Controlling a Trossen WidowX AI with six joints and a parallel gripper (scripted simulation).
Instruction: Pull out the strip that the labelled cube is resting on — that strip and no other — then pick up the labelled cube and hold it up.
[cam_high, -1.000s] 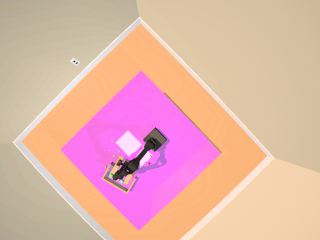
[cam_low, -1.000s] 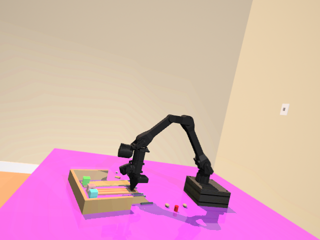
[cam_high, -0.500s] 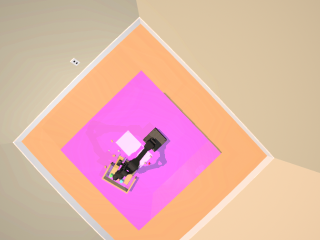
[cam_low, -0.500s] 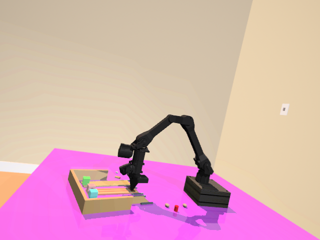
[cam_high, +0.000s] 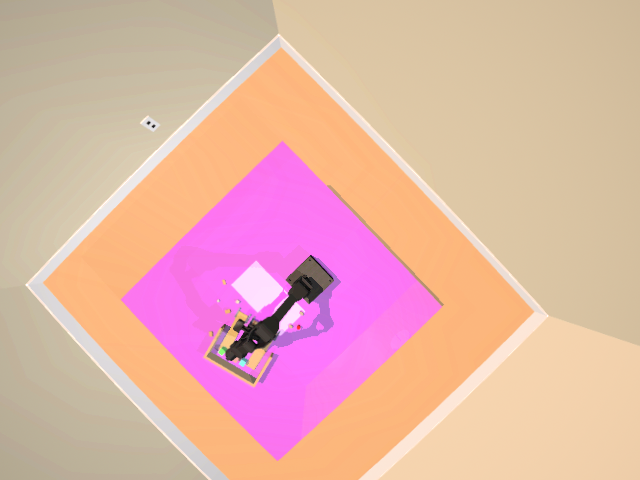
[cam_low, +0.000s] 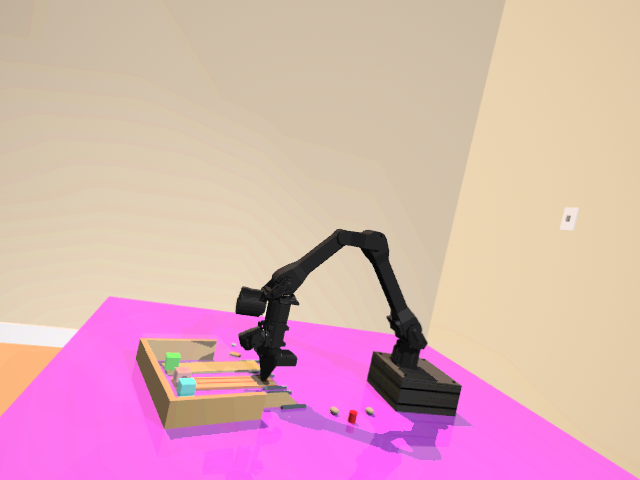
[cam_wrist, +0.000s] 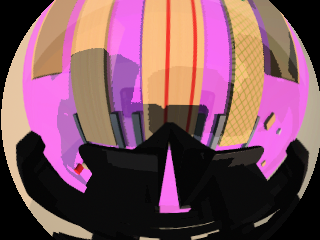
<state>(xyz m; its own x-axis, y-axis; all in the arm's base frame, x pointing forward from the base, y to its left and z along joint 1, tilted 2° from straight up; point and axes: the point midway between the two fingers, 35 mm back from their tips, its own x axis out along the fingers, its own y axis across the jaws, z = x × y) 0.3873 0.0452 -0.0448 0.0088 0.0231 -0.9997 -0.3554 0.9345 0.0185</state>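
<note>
With jaws (cam_low: 267, 376) fully closed on nothing, pressing the red-lined strip (cam_wrist: 179, 34) risks slipping or dragging a neighbouring strip (cam_wrist: 90, 60).
</note>
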